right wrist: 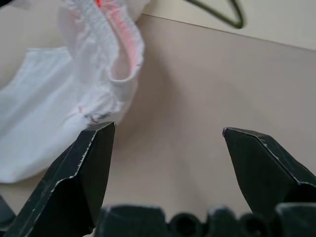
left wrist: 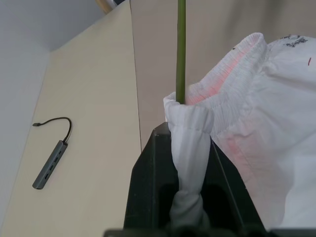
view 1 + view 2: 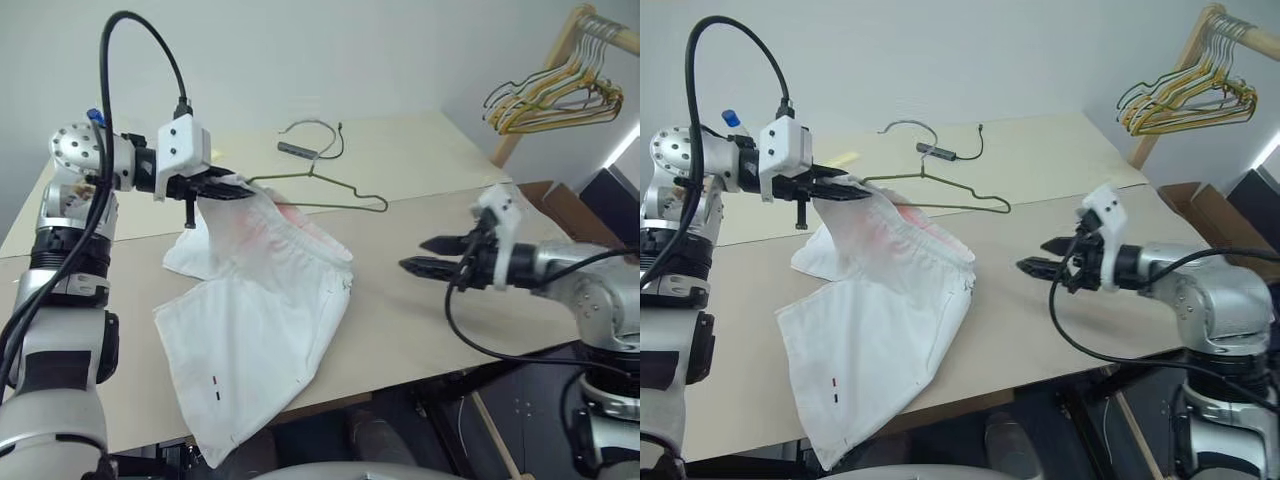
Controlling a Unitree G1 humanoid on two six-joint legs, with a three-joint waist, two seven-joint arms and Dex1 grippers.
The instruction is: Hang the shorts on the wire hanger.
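Holding the shorts (image 3: pixel 262 320) up by the waistband at centre frame.
We had our left claw (image 3: pixel 222 186) clamped on the gathered elastic, with the wire hanger (image 3: pixel 330 196) threaded into it above the worktop (image 3: pixel 420 290); our right claw (image 3: pixel 428 254) stood apart, empty. Soft, limp cloth like this sags, so we judged the free waistband edge the best second hold.

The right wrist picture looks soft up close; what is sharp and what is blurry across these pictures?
Right wrist view: the open black jaws of the right gripper are soft-edged and the white fabric shorts blur; left wrist view: the shorts' gathered waistband and the thin grey-olive wire hanger are crisp; left eye view: even light, faint shadows on the beige table.
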